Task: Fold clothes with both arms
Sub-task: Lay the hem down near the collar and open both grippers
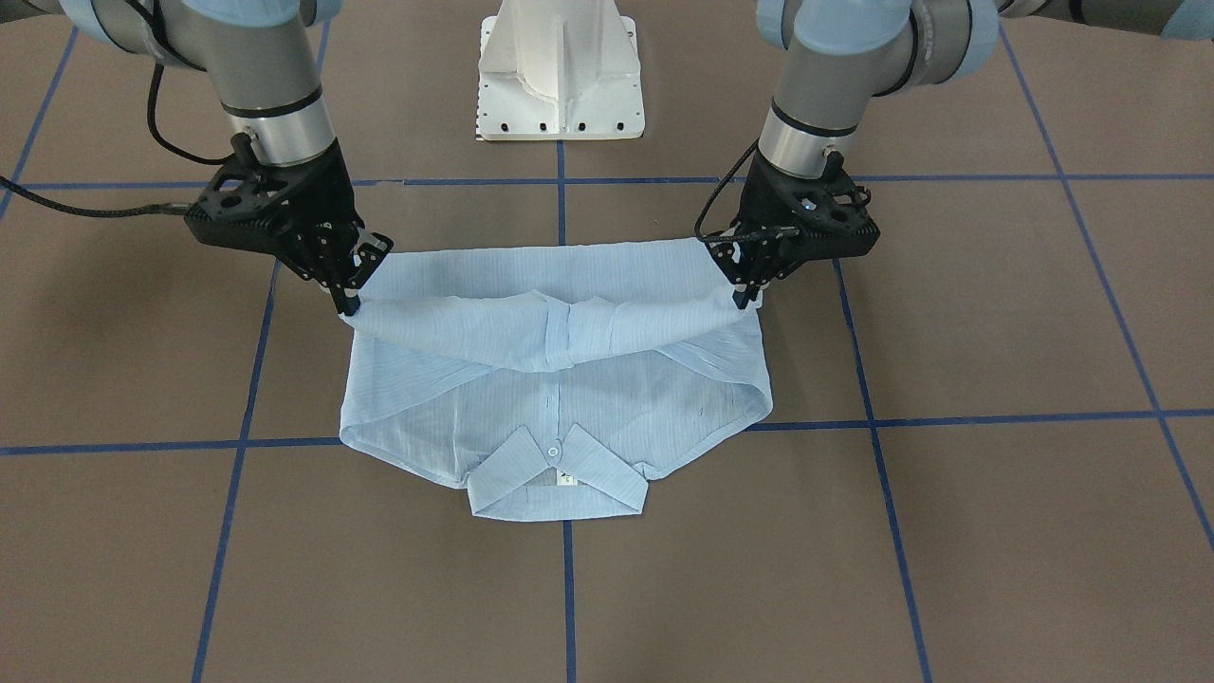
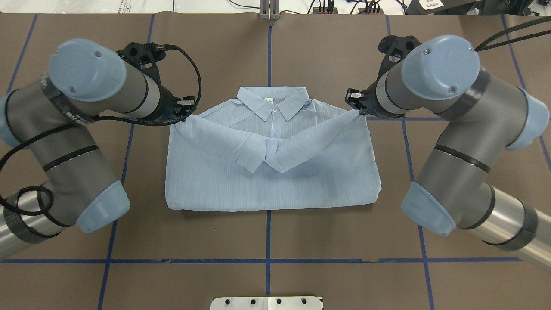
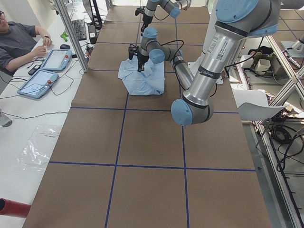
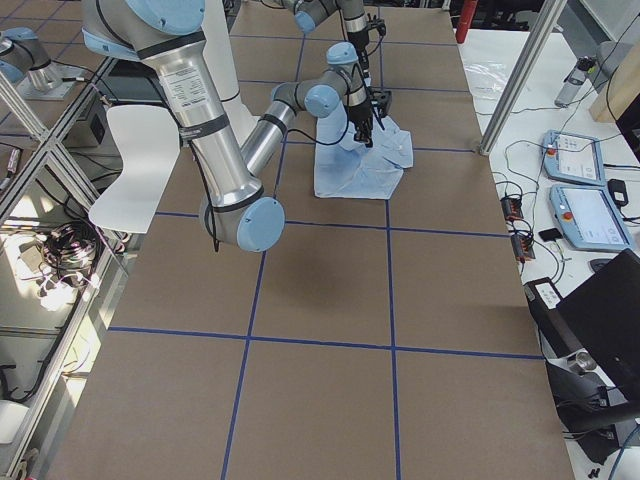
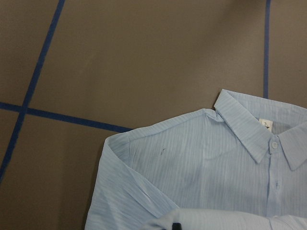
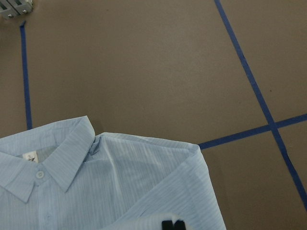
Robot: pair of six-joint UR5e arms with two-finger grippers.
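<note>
The light blue striped shirt (image 1: 607, 403) lies front up on the brown table, collar (image 1: 560, 474) away from the robot, both sleeves crossed over the chest (image 2: 269, 155). My left gripper (image 1: 746, 299) is shut on the shirt's edge at one side. My right gripper (image 1: 349, 304) is shut on the opposite edge. Both hold the shirt's hem well above the chest part. In the overhead view the left gripper (image 2: 186, 107) and right gripper (image 2: 355, 103) sit by the shoulders. The left wrist view shows the shirt (image 5: 216, 167), and so does the right wrist view (image 6: 120, 182).
The white pedestal base (image 1: 560, 76) stands behind the shirt on the robot's side. Blue tape lines (image 1: 996, 417) cross the brown table. An operator (image 3: 19, 42) sits with pendants (image 3: 40, 80) at a side desk beyond the table's far edge.
</note>
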